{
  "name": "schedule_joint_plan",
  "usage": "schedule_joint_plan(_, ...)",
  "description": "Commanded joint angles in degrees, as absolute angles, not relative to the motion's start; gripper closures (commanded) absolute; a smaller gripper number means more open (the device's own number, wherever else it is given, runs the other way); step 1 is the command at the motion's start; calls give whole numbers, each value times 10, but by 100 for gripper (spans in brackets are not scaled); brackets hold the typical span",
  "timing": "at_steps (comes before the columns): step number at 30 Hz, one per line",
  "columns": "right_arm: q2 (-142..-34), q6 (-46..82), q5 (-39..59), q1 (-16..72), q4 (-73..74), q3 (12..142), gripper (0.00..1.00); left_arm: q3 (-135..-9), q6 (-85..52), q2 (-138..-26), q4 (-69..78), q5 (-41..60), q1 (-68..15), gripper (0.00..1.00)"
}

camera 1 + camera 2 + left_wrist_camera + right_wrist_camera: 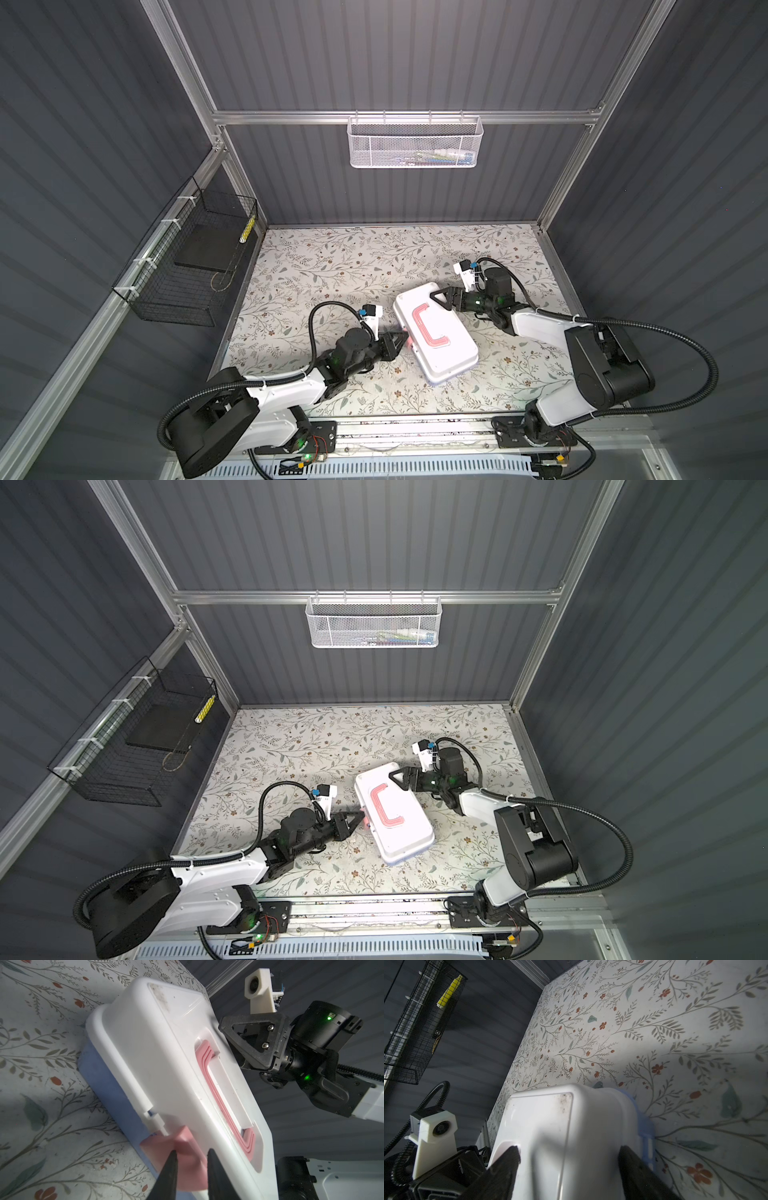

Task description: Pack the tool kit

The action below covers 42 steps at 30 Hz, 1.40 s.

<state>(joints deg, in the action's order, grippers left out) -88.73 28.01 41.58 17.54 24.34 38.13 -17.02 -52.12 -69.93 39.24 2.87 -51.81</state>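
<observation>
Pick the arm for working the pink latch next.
Left. The left gripper brackets the pink latch on the tool kit; the right gripper straddles the far short edge, away from the latch.

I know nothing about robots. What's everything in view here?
tool kit: one, white over light blue, shut, askew mid-table.
pink handle: one, pink, flat in its lid.
pink latch: one, pink, midway along one long side.
table: one, floral print, under the kit.
white mesh basket: one, white, back rail; contents blurred.
black wire basket: one, black, side wall; holds yellow item, dark slab.
arms: two, black-and-white, flanking the kit.
left pincer: one, black, jaws flanking the latch; grip unclear.
right pincer: one, black, open wide at the kit's far corner.
</observation>
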Motion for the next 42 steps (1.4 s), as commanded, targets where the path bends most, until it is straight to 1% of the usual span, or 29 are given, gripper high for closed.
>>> schedule_joint_plan(1,-912,292,446,189,174,356,22,-182,-510,-711,391,37,-520,74)
schedule_joint_plan(4,-913,293,447,189,174,356,22,-188,-507,-711,383,38,-520,75)
schedule_joint_plan(9,-916,294,449,189,175,355,22,-223,-498,-700,295,27,-520,76)
schedule_joint_plan(12,-916,294,449,189,177,354,22,-234,-500,-692,271,24,-520,77)
schedule_joint_plan(20,-918,293,449,188,177,354,22,-240,-506,-710,277,31,-526,79)
schedule_joint_plan(27,-922,299,453,189,185,352,22,-287,-491,-728,218,29,-538,81)
schedule_joint_plan(36,-927,305,457,189,198,349,23,-304,-486,-734,186,22,-547,84)
schedule_joint_plan(40,-923,304,456,189,198,348,23,-322,-468,-688,82,-25,-547,85)
schedule_joint_plan(42,-923,303,455,189,195,349,23,-329,-464,-653,25,-66,-547,80)
